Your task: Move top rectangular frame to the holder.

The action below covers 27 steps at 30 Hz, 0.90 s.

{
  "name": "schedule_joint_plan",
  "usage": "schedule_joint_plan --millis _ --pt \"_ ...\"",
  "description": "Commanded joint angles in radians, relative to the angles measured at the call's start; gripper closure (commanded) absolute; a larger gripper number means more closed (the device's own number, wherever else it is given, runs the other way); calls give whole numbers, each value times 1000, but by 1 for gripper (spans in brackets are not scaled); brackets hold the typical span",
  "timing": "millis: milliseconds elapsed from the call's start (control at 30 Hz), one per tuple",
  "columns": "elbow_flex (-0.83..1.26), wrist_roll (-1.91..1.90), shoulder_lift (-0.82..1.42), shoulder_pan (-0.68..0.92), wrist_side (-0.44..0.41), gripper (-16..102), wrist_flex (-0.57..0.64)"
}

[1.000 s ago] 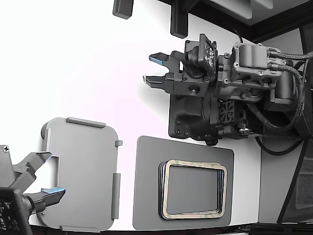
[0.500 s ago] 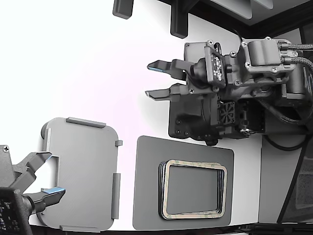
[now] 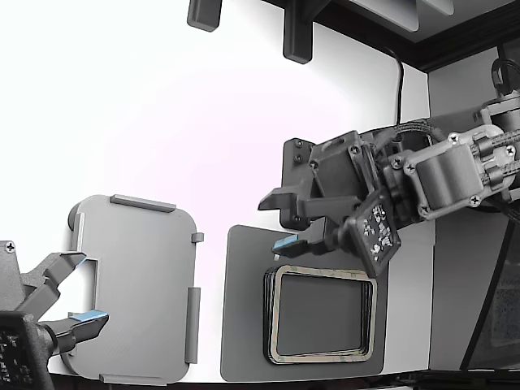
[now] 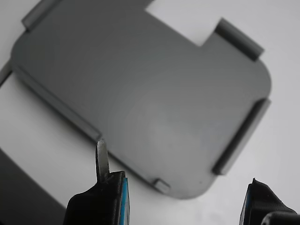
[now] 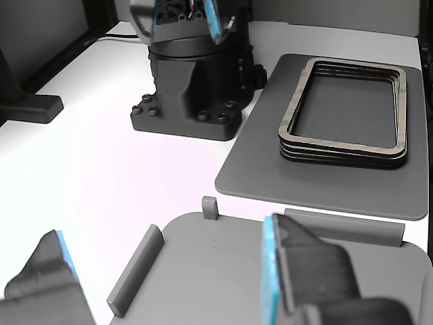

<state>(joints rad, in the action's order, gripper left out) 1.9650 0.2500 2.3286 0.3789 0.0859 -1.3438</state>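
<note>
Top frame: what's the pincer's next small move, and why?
Probably swing the pincer over the top frame and lower toward its rim. The jaws stand open and empty and the wrist view looks at the holder, while the frame lies untouched on its stack.

tan top rectangular frame (image 3: 325, 314) flat atop stack, light grey holder (image 3: 138, 288) well apart

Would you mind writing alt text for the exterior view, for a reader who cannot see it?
A robot arm's open gripper hovers by the far edge of a stack of tan frames; the top rectangular frame lies untouched on a dark grey mat. At the exterior view's left sits the empty light grey holder, beside a second open gripper.
</note>
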Motion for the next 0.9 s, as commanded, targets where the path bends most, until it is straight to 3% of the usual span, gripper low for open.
schedule_joint_plan --millis 0,100,300,400,533,867 --pt "-25 54 2 38 26 -14 -2" --pt "-32 123 -31 112 18 -14 -17" --pt "-21 342 -94 242 91 -14 -28" --pt "14 318 -107 328 48 -6 -2" --pt "-6 244 -206 417 -3 -14 -20" --pt "-117 275 -469 566 -17 -14 -61"
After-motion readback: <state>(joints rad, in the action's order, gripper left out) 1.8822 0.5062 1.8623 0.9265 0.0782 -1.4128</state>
